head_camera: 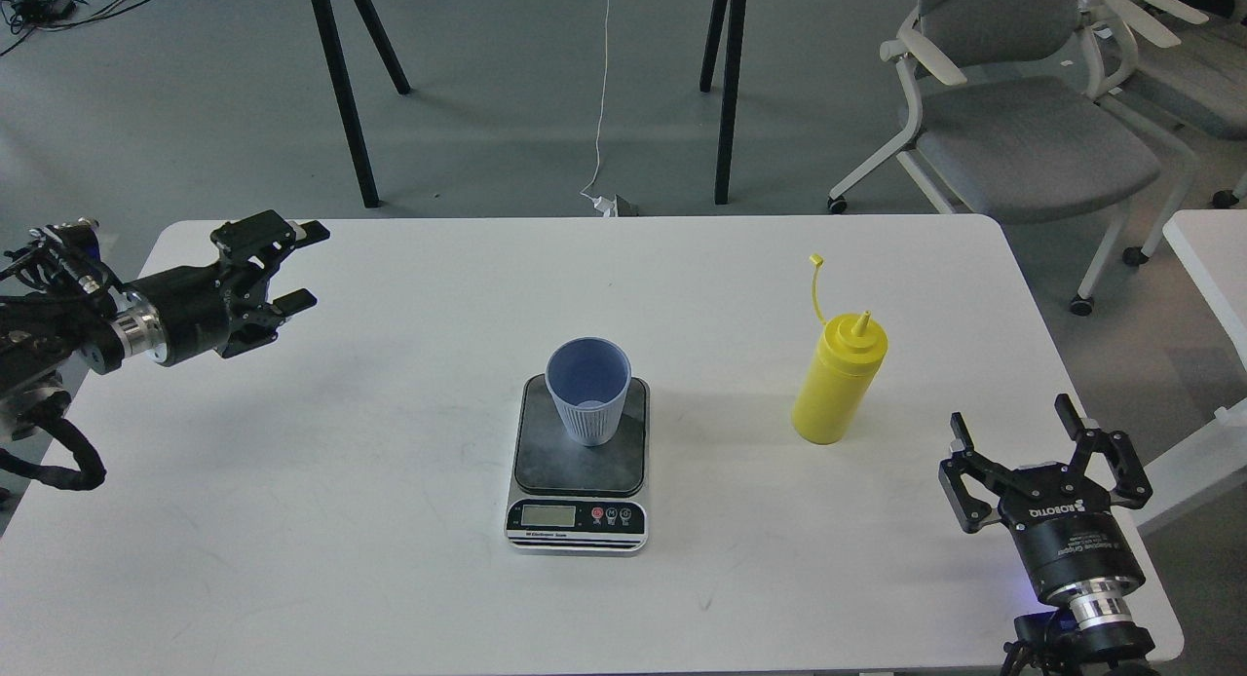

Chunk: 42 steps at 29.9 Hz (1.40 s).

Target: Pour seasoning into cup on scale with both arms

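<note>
Both the left gripper and right gripper gape wide and empty; a careless grab could topple the tall bottle at three o'clock of the cup on the scale.

Single head view, high, facing forward and down — white table close below

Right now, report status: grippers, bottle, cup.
Left gripper and right gripper open, empty. Seasoning bottle upright on table, uncapped. Cup on scale. Nothing between them.
</note>
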### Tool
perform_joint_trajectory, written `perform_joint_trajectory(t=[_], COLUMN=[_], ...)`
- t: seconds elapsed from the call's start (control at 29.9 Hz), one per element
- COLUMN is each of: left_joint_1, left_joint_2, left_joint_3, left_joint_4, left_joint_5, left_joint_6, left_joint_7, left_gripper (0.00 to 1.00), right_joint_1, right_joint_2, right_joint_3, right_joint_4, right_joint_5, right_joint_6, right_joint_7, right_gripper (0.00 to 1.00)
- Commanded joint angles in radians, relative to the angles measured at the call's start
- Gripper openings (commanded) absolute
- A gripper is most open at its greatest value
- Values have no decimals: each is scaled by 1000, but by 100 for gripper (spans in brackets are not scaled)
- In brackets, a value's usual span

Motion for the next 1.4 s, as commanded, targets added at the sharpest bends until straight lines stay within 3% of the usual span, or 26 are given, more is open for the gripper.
perform_joint_trajectory(t=[0.0,0.23,0.57,0.77,1.37], left_joint_1=[-3,-8,-14,-6,-3], left_joint_2=[2,4,33,43,63], left_joint_3=[-5,-31,-121,-144,-152], left_joint_4=[0,-14,-41,-37,-25], left_joint_5=[-2,-5,-13,-20,-175], left_joint_6=[0,0,0,0,0], left_joint_7=[0,0,0,0,0], left_gripper=[99,99,99,99,99], right_joint_1=[69,360,840,955,956], right_joint_2=[-44,-113,-116,-12,31], right_joint_3=[24,-12,-340,-391,-443], right_joint_4=[20,-40,-438,-603,-648], right_joint_5=[12,43,146,134,68], right_joint_6=[0,0,0,0,0], right_joint_7=[-3,-8,-17,-66,-55], right_gripper=[95,95,95,96,97])
